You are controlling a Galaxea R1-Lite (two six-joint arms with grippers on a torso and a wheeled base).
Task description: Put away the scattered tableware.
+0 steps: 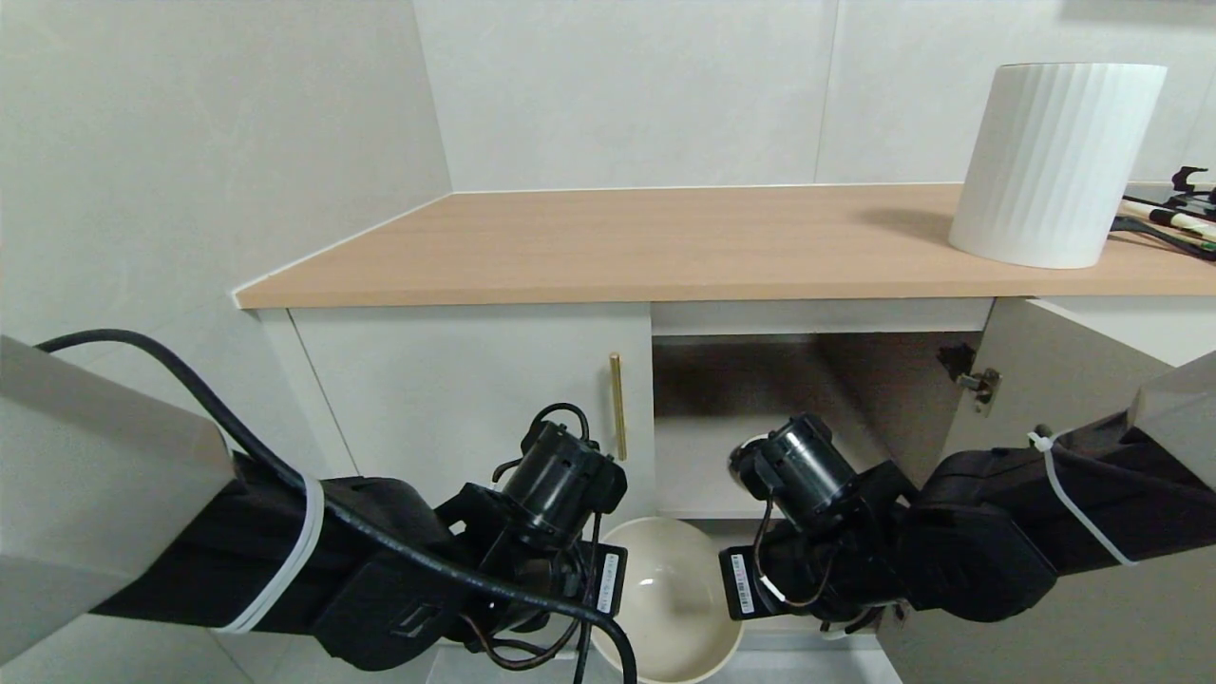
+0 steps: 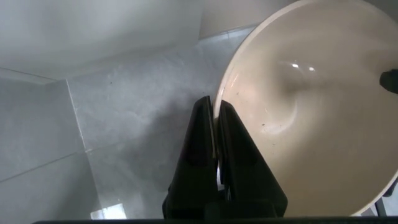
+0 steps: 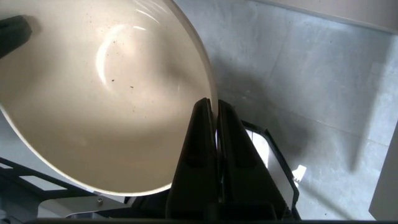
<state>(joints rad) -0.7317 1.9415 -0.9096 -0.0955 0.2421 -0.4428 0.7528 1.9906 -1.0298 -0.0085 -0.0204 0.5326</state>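
Both arms of the robot held a single cream bowl (image 1: 665,598) low in front of an open cupboard (image 1: 760,418), beneath a wooden counter (image 1: 617,237). The left tool (image 2: 216,109) pinched the bowl's rim on one side, its two dark fingers pressed close with the thin edge between them. The right tool (image 3: 215,107) gripped the opposite rim in the same way. The bowl hung between them above the tiled floor (image 2: 124,124), its mouth turned up and toward the head camera, and it looked empty apart from a few dark specks.

The cupboard's right-hand door (image 1: 1054,380) stood swung open. The left-hand door (image 1: 456,399), with a slim brass handle (image 1: 616,404), was closed. A tall white ribbed container (image 1: 1054,161) stood on the counter to the right, with a few utensils (image 1: 1173,218) just beyond it.

The bowl appeared to be glazed ceramic or a similar hard ware: stiff, smooth and probably slippery, fairly heavy for a rim grip, and likely to chip or break if dropped on tile. A narrow pinch on a glossy rim gives little purchase, so two opposed holds looked the safer choice during the handover. The left tool would probably let go next, leaving the bowl to the right arm. The likely step in hand was passing the bowl from the left tool to the right.
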